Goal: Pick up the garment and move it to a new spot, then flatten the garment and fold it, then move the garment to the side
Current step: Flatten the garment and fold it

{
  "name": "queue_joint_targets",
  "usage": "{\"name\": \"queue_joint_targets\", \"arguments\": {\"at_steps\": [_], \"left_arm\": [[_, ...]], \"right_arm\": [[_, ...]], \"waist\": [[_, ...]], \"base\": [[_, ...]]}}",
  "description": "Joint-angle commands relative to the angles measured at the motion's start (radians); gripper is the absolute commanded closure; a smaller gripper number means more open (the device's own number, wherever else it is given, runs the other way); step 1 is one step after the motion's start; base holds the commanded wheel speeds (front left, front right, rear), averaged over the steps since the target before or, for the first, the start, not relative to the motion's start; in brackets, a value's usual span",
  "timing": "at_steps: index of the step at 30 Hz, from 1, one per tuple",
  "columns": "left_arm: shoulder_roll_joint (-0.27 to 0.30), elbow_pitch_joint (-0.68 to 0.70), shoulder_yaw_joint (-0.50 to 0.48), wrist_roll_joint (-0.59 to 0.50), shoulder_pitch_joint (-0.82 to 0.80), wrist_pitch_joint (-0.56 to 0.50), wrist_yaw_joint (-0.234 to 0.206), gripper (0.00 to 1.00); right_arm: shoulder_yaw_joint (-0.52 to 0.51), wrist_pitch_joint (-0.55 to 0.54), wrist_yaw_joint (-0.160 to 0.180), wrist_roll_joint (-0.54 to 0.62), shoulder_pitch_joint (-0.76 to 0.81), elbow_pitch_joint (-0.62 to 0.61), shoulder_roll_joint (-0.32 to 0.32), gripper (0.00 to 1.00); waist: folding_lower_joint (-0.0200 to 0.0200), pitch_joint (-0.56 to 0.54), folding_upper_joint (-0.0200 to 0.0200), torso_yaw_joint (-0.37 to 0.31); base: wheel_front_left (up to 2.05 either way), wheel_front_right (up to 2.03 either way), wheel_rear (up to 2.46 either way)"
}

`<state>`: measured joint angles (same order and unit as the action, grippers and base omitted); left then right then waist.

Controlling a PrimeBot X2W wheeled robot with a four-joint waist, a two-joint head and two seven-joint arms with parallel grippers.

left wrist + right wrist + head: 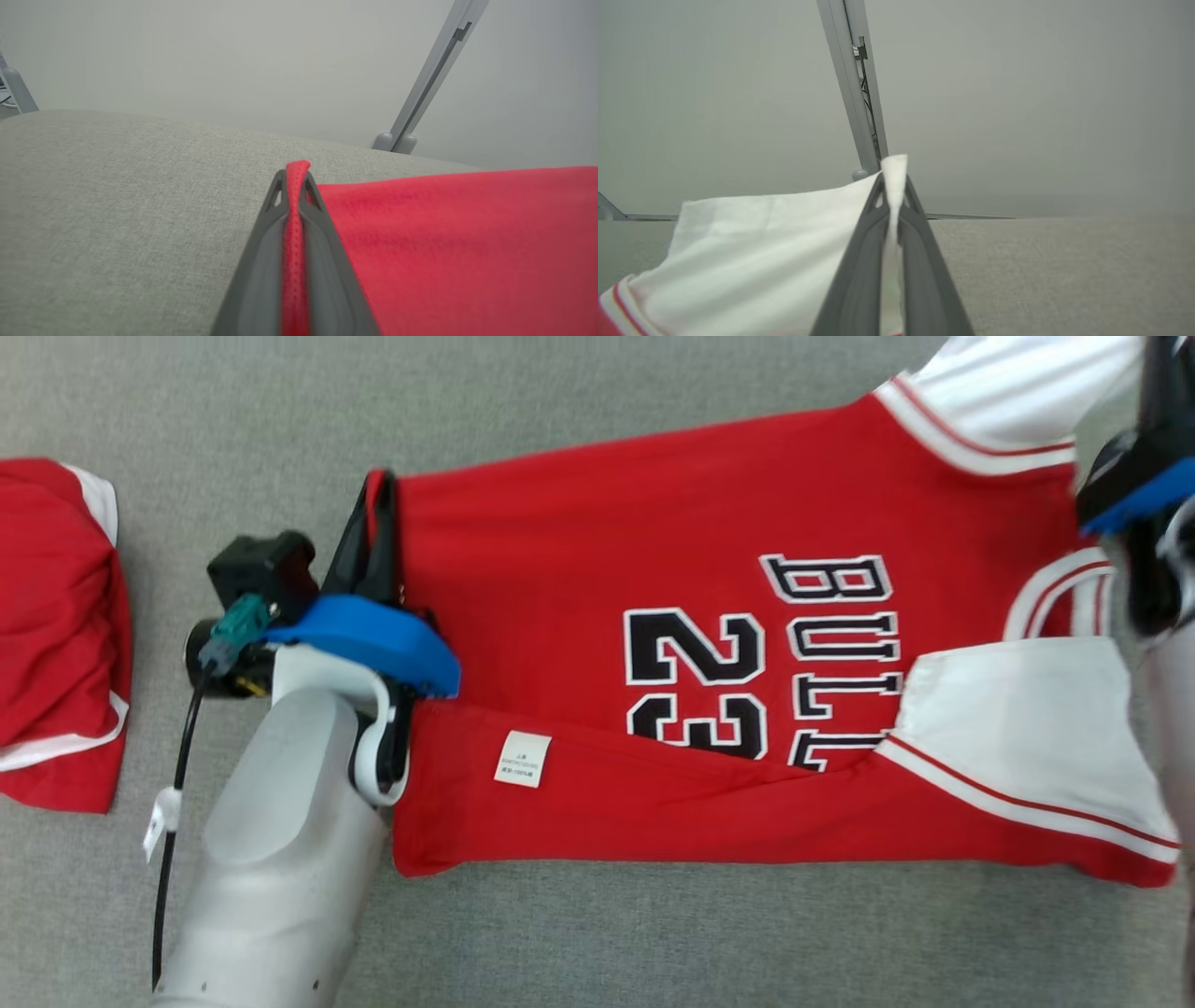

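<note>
Legend: the red jersey (597, 551) lies spread on the grey cloth surface (597, 943), to the right of a second red garment (56, 635) and well apart from it. Its long axis runs left to right across the head view. The hem end points toward the second red garment and the shoulder end, with its white sleeves (1018, 728), points away from it. The edge of the jersey nearer you is folded over onto the front. This turns a white care label (522, 759) upward and covers the lower part of the black number 23 (695, 681), and the chest lettering (840, 653) beside it lies on its side. Your left gripper (381, 490) stands between the second red garment and the jersey, at the far corner of the hem. In the left wrist view you see the left gripper (295, 179) with its two dark fingers pressed together on a ridge of red hem, and the jersey (458, 242) spreads to one side of them. Your right gripper (1158, 392) is at the end of the jersey farthest from the second red garment. In the right wrist view the right gripper (893, 179) is closed on a pinch of white sleeve fabric (761, 247), which rises just past the fingertips. A grey metal post (854, 93) stands behind.
</note>
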<state>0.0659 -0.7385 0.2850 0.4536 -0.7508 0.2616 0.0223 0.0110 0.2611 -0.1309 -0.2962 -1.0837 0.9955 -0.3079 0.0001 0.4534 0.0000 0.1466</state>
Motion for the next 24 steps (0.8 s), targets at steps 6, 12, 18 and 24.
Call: {"name": "queue_joint_targets", "arguments": {"at_steps": [6, 12, 18, 24], "left_arm": [[0.021, -0.007, -0.068, -0.066, 0.118, 0.005, 0.028, 1.00], [0.015, -0.017, -0.113, -0.102, 0.250, 0.005, 0.050, 1.00], [-0.003, -0.032, -0.140, -0.118, 0.375, 0.005, 0.052, 1.00], [-0.014, 0.053, -0.194, -0.119, 0.466, 0.005, 0.016, 0.00]], "right_arm": [[0.033, 0.005, 0.000, -0.118, 0.294, -0.208, 0.033, 1.00], [0.049, 0.006, 0.000, -0.203, 0.540, -0.313, 0.069, 1.00], [0.070, 0.005, 0.000, -0.238, 0.670, -0.262, 0.107, 1.00], [0.054, 0.006, 0.000, -0.253, 0.673, -0.241, 0.113, 0.00]], "waist": [[-0.0001, -0.118, 0.0000, -0.082], [-0.0001, -0.190, 0.0000, -0.124], [-0.0001, -0.249, 0.0000, -0.146], [-0.0001, -0.277, 0.0000, -0.128]], "base": [[0.00, 0.00, 0.00], [0.00, 0.00, 0.00], [0.00, 0.00, 0.00], [0.00, 0.00, 0.00]]}}
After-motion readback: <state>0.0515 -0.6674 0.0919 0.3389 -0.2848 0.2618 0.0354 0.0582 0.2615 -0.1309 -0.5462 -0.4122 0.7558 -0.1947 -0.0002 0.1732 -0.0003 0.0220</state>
